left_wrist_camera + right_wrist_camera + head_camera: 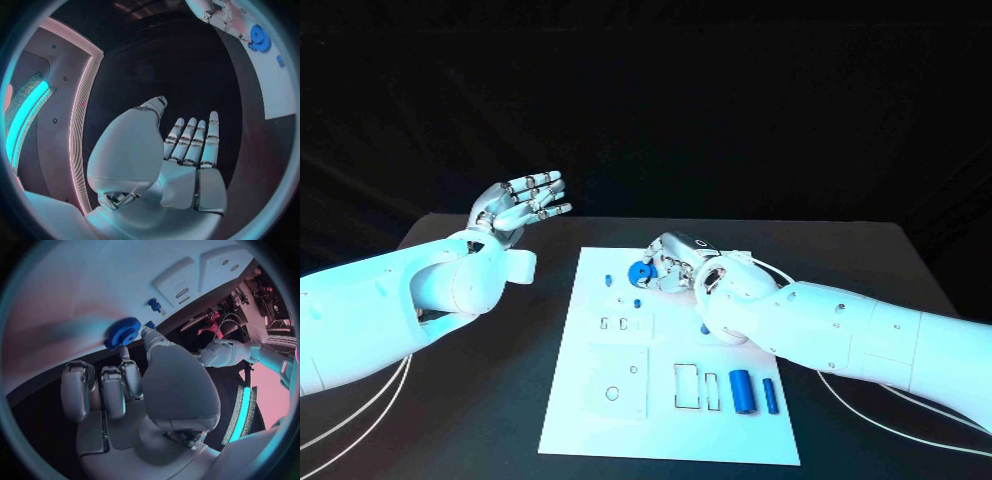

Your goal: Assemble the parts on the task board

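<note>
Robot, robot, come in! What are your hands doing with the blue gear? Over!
Left hand open, raised off the board. Right hand fingers at the blue gear on the task board; grip unclear. Nothing blocking.

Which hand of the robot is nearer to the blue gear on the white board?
Right. The right hand is at the blue gear, its fingers touching it. The left hand is raised open beyond the task board, apart from the gear.

no readable text, labels, numbers or signs anywhere in these views
</note>
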Robot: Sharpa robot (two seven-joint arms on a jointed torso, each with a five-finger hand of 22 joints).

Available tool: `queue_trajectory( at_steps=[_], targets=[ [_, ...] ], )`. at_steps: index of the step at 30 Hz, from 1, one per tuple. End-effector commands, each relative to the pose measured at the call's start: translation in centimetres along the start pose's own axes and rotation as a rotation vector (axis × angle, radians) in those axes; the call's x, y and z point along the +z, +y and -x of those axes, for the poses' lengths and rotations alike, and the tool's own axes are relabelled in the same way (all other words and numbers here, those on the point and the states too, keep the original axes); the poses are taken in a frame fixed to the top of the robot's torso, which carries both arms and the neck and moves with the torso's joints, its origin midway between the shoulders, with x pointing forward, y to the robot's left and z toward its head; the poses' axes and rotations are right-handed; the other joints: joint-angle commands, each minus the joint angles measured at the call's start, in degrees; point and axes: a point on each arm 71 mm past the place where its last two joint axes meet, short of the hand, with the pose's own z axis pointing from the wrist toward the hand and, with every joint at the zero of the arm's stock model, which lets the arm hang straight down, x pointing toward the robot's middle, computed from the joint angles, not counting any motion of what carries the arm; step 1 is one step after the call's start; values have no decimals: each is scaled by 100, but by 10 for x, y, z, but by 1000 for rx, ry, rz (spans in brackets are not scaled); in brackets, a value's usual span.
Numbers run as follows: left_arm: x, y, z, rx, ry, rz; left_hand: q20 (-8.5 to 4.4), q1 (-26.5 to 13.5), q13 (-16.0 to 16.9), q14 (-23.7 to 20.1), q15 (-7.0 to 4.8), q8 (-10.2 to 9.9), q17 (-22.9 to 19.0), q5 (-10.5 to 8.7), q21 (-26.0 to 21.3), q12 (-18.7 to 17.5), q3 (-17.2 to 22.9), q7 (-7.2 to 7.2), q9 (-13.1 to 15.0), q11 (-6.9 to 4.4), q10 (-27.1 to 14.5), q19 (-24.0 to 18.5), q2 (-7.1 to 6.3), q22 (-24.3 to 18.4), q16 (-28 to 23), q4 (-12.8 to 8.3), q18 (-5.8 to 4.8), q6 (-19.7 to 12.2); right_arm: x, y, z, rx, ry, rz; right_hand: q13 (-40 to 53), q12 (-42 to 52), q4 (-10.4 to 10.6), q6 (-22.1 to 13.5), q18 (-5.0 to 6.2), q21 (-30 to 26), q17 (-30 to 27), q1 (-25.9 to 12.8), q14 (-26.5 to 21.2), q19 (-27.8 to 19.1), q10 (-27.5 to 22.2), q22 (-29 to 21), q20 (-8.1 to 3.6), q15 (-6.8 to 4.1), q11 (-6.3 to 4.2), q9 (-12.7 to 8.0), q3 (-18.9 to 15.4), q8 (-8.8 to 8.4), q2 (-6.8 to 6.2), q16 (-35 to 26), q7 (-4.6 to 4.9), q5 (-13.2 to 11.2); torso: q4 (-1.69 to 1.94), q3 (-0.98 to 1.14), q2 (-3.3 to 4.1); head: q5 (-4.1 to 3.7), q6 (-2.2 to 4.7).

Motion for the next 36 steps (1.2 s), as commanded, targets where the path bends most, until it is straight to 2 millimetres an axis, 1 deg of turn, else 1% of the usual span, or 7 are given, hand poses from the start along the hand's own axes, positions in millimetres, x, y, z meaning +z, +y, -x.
queue_trajectory(
  at_steps=[1,7,12,17,22,31,36],
  targets=[
    [1,-2,-3,-12,20,-8,6,72,4,-27,-3,-21,-5,11,6,-1,5,660,-8,9,23,36,2,9,-16,-42,-60,-1,1,0,-4,-15,42,-3,306,23,-11,-50,-64,10,1281,0,535,47,34,815,4,44,7,-6,11,-30,52,36,1,36,-17,0,-1,8,-16],
    [1,-1,-3,-12,20,-7,6,72,4,-27,-3,-21,-5,11,6,-1,5,660,-8,9,23,36,2,9,-16,-42,-60,-1,1,-2,-8,-35,64,-29,305,22,-8,-56,-63,7,1274,0,534,45,32,813,4,46,9,-8,12,-34,54,34,4,38,-18,12,-13,15,-51],
    [1,-1,-2,-12,20,-7,6,72,4,-27,-3,-21,-5,11,6,-1,5,660,-8,9,23,36,2,9,-16,-42,-60,-1,1,-4,-8,-46,71,-47,302,19,-6,-61,-59,-7,1270,-3,533,36,29,802,5,47,11,-10,9,-38,52,32,5,37,-8,3,-11,-2,-48],
    [1,-1,-1,-11,17,-7,6,72,4,-27,-3,-21,-5,11,6,-1,5,660,-8,9,23,36,2,9,-16,-42,-60,-1,1,-5,-8,-53,72,-57,297,15,-5,-63,-57,-13,1257,-5,530,31,25,797,5,48,12,-11,9,-40,51,28,6,38,-14,14,-15,10,-51],
    [1,-1,-1,-10,17,-7,6,72,8,-20,-4,-18,-12,10,4,5,8,659,-7,7,51,38,5,8,-14,-44,-60,15,1,-8,-9,-59,79,-66,293,11,-5,-65,-55,-23,1254,-4,529,25,21,790,6,48,13,-11,9,-42,53,27,7,39,-18,10,-11,1,-45],
    [1,-1,0,-10,16,-7,6,72,8,-20,-4,-18,-12,10,4,5,8,659,-7,7,51,38,5,8,-14,-44,-60,15,-1,-11,-8,-64,90,-70,304,20,-5,-65,-57,-14,1254,-3,529,31,29,798,7,50,14,-12,12,-43,58,27,8,43,-15,15,-9,-14,-47],
    [1,-1,0,-10,16,-7,6,72,8,-20,-4,-18,-12,10,4,5,8,659,-7,7,51,38,5,8,-14,-44,-60,15,-3,-12,-8,-65,95,-69,308,24,-5,-62,-59,-9,1255,-2,529,35,32,802,7,51,14,-12,14,-43,60,27,8,45,-13,11,-10,-14,-51]
  ],
)
